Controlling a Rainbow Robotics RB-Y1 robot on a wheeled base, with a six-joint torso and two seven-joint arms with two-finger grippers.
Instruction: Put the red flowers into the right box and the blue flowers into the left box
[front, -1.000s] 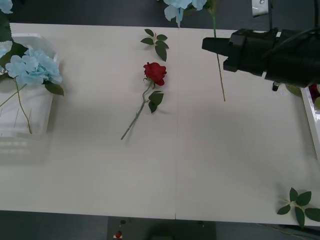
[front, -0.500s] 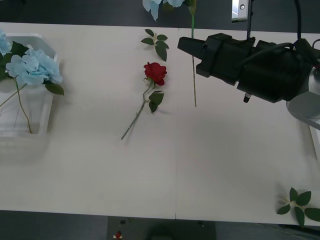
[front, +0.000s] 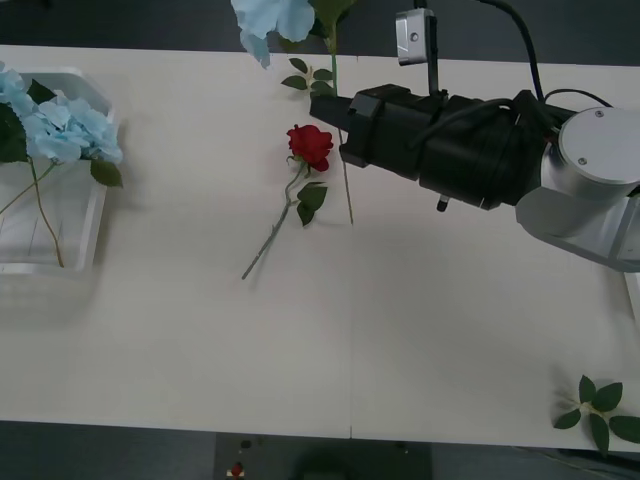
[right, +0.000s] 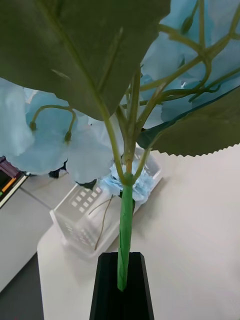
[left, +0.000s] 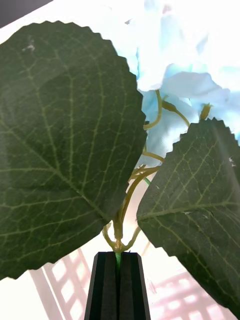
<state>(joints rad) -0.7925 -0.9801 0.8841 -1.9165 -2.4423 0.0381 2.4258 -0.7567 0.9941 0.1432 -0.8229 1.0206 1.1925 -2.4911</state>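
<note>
Blue flower (front: 272, 17) stem pinched in right end effector (front: 325, 108), held above the surface's (front: 450, 330) far edge, just beside the red rose (front: 310, 145) lying mid-surface. More blue flowers (front: 60, 125) lie in the left box (front: 70, 235); left end effector (left: 119, 285) clamped on another blue flower's stem (left: 118, 257)

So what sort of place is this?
Probably a robot test room: a plain white table, fake flowers like a red rose, a white sorting tray, and the right pincer holding a blue flower.
</note>
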